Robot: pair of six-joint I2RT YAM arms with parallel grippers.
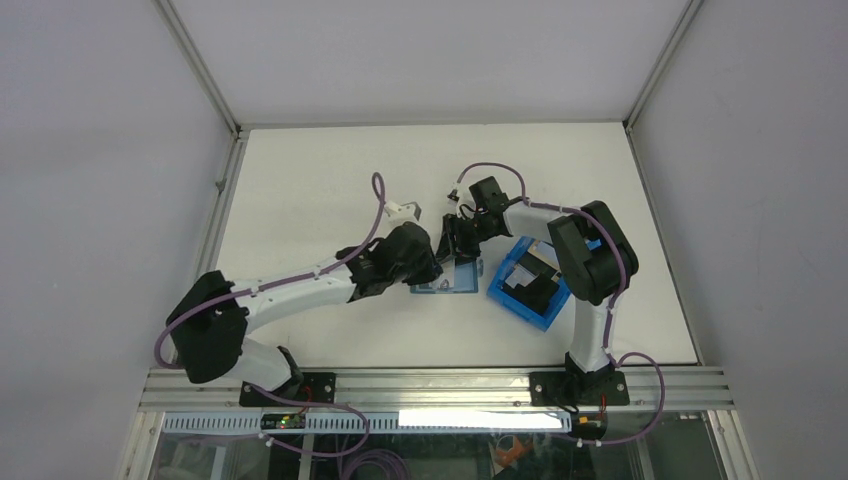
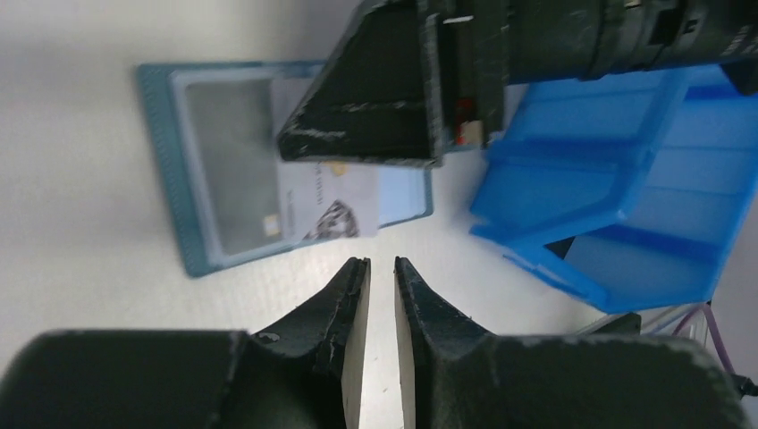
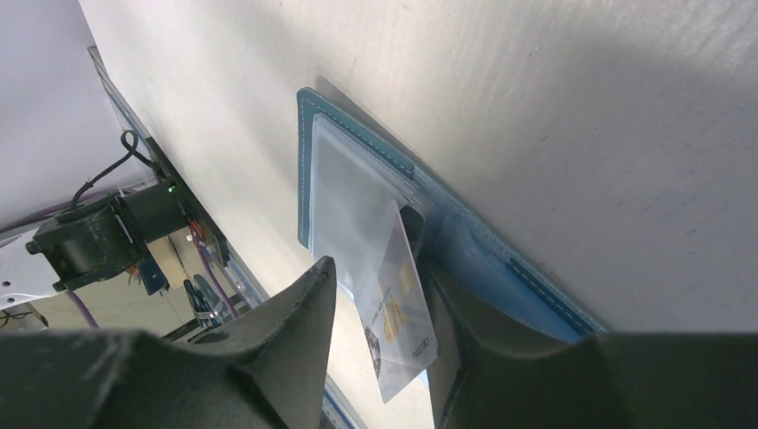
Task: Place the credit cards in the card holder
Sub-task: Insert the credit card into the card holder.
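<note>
White table, both arms meeting at its middle: left arm reaching in, right arm folded back over the blue bin. The bin has the remaining cards in it, dark and pale. Card holder lies open and flat just beside the bin. Pale card is part way into the clear pocket, slightly askew, its free end sticking out past the holder's edge. Right gripper straddles the card, jaws about half apart; whether it actually pinches the card I cannot tell. Left gripper sits near the holder, not touching it, jaws down to a thin slit, empty. Risks: nothing pins the holder, so a push may slide it rather than seat the card; the skewed card could jam or buckle at the pocket mouth.
</note>
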